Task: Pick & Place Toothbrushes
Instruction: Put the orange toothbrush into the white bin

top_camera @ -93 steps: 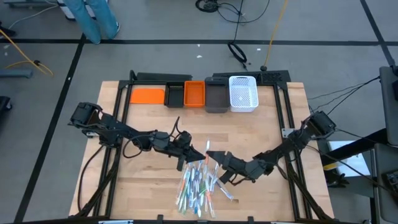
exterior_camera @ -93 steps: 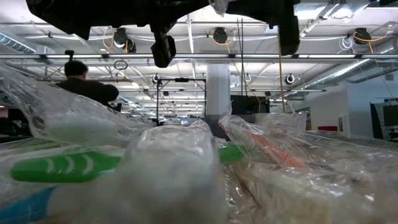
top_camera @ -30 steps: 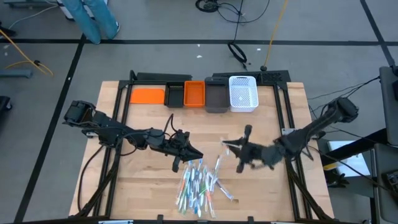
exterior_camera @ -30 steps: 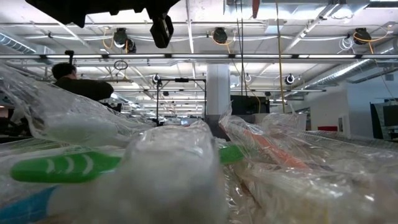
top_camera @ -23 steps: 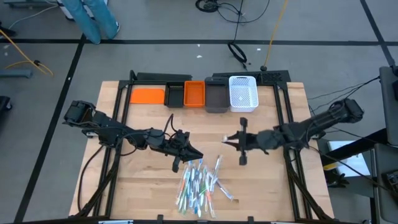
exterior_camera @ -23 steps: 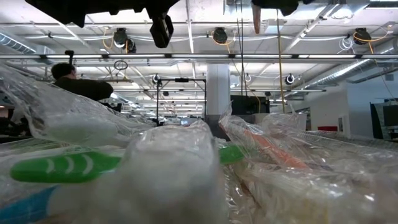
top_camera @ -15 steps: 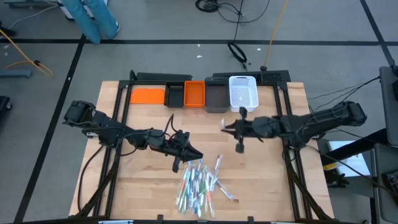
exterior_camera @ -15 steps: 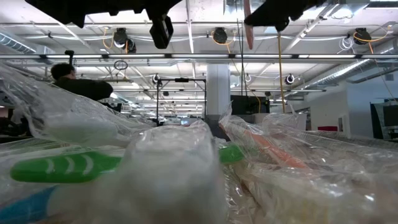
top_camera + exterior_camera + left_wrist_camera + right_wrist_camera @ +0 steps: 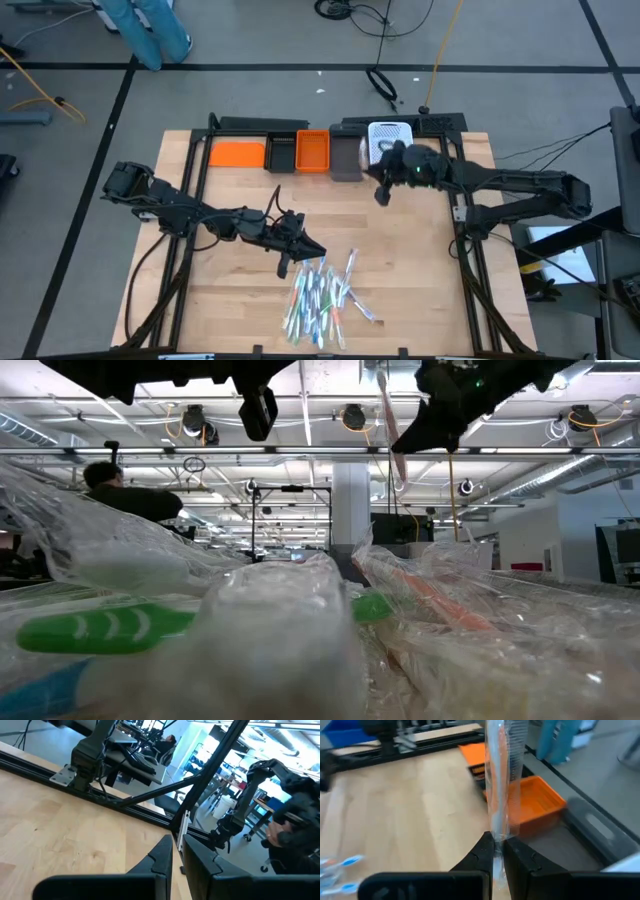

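Several toothbrushes (image 9: 320,295), most in clear wrappers, lie in a heap on the wooden table near its front edge; they fill the low view (image 9: 250,630). My left gripper (image 9: 318,250) hovers level at the heap's far left end, nearly shut and empty. My right gripper (image 9: 380,192) is at the far side, beside the grey bin (image 9: 347,158), shut on a wrapped pinkish toothbrush (image 9: 498,780). My left gripper has nothing between its two fingertips (image 9: 176,840). My right gripper pinches the wrapped toothbrush near one end (image 9: 496,836) between its two fingers, which lie across it. The toothbrush (image 9: 388,410) stands out past the fingertips, lifted clear of the table. In the low view it slants up beside the gripper.
Along the far edge stand an orange lid (image 9: 237,153), a dark bin (image 9: 283,152), an orange bin (image 9: 313,152), the grey bin and a white basket (image 9: 385,132), partly under my right arm. Bare wood lies between heap and bins. A person (image 9: 125,490) is in the room behind.
My right gripper has swung from the table's middle toward the far edge, up to the grey bin and white basket, rolling as it went. It kept the wrapped toothbrush in its shut fingers, clear of the table.
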Controlling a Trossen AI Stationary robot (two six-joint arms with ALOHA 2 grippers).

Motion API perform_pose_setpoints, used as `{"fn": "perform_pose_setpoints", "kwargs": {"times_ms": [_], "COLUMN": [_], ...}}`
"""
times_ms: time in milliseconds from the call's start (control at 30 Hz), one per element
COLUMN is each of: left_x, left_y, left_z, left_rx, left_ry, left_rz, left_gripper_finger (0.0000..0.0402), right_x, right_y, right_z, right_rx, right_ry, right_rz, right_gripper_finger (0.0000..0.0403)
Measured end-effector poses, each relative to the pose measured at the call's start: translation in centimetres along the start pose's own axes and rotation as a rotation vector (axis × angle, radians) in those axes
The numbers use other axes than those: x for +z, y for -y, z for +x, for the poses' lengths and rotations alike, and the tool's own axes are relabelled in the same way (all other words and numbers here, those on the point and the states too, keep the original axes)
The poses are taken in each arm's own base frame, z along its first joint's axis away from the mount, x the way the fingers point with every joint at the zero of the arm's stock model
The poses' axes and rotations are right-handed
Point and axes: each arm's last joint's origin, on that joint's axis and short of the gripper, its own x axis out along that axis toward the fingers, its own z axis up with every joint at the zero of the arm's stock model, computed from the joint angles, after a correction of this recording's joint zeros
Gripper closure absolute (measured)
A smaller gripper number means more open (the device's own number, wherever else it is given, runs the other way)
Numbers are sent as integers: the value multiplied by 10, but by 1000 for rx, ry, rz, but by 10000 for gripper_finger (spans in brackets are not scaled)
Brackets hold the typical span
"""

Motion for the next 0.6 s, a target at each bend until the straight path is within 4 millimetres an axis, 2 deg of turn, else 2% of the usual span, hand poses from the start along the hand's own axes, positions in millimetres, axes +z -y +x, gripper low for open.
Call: {"fn": "perform_pose_setpoints", "kwargs": {"times_ms": [300,467,600], "left_x": [2,5,7], "left_y": [-3,-9,-14], "left_z": [0,0,-1], "left_rx": [58,88,108], "left_ry": [33,48,52], "left_rz": [20,20,21], "left_gripper_finger": [360,360,360], "right_x": [-9,-18,-29], "right_y": [61,91,112], "right_z": [-2,-3,4], "right_rx": [-164,-194,-205], "right_ry": [-93,-148,-208], "right_rz": [174,267,327], "right_gripper_finger": [388,388,388]}}
